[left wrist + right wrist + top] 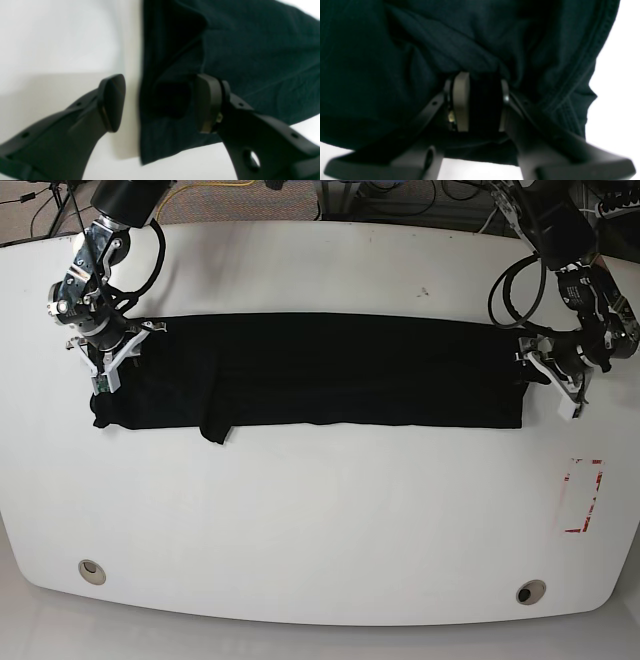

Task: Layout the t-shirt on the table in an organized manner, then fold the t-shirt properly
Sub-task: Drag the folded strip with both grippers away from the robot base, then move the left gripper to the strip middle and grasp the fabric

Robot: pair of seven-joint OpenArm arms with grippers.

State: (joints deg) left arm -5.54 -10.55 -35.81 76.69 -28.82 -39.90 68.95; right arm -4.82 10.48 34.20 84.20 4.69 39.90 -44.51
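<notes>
The t-shirt lies as a long dark band across the far half of the table, already folded lengthwise, print hidden, one small flap poking out of its near edge. At one end the right gripper is pinching a bunched wad of the cloth: its pads stand narrowly apart with dark fabric packed between them, a stitched hem running just beside the outer finger. At the other end the left gripper is spread, straddling the band's edge: one finger is over bare table, the other over the cloth, the edge running between them and nothing pinched. My judgement is that the step in hand is securing both ends before the band is folded across. To do it well, the left gripper should go down until the lower pad slips under all layers at the corner right beneath it, then close squarely so no layer escapes. The right one should hold firm without tugging, or the band will skew. Both ends should rise together and level, keeping the long edges parallel, and that stray flap is worth tucking in first
</notes>
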